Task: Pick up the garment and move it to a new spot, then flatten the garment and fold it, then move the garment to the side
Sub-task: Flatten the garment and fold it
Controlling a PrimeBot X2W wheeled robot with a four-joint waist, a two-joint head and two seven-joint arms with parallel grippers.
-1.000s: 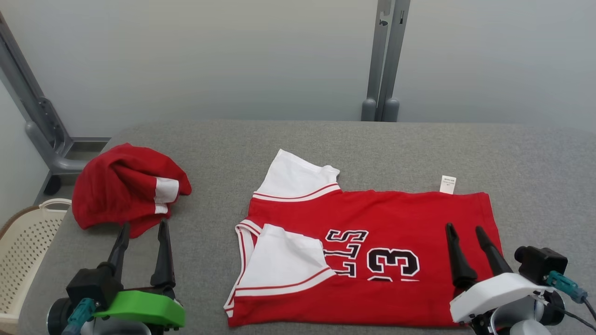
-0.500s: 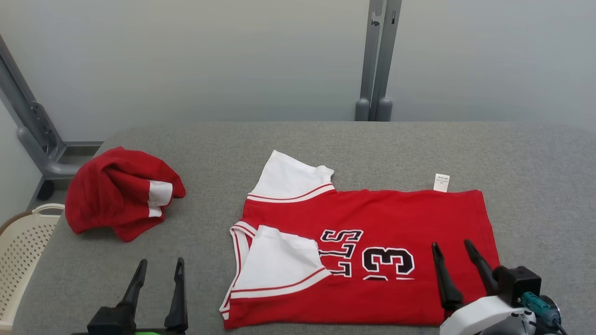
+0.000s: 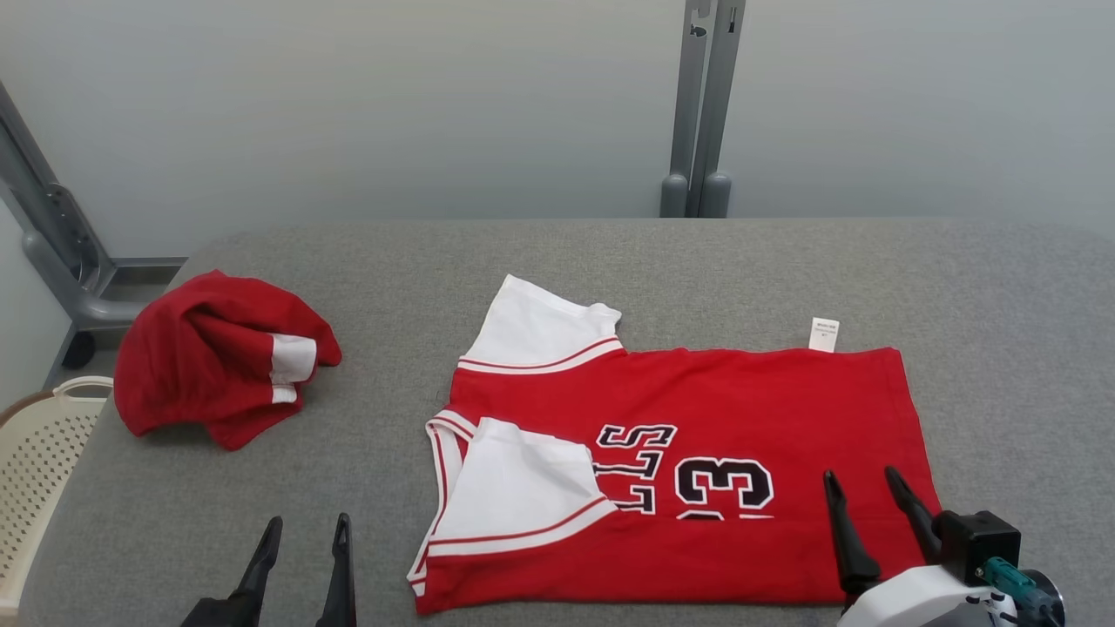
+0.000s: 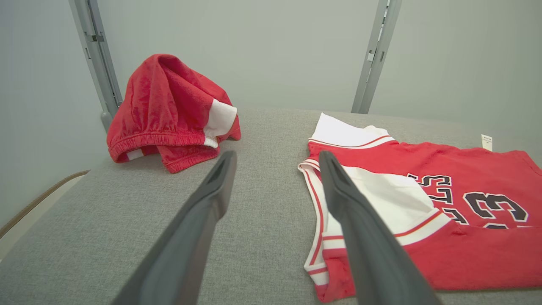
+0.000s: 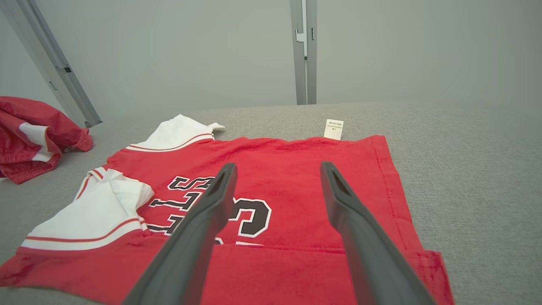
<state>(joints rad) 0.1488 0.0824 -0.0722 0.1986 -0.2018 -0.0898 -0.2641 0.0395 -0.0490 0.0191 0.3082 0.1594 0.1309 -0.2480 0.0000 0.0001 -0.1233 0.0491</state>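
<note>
Down at the near edge of the grey table [image 3: 610,252], I am seeing both grippers standing with fingers spread wide and gripping nothing. The left gripper [image 3: 310,521] is hovering over bare tabletop just left of the red jersey [image 3: 697,401], and the right gripper [image 3: 859,475] is hanging over the jersey's hem end, though I cannot tell whether its tips are touching the cloth. The jersey is lying flat between the two, collar toward the left gripper, one white sleeve folded in over the chest, while a crumpled red garment [image 3: 209,357] is sitting well apart at the far left.
</note>
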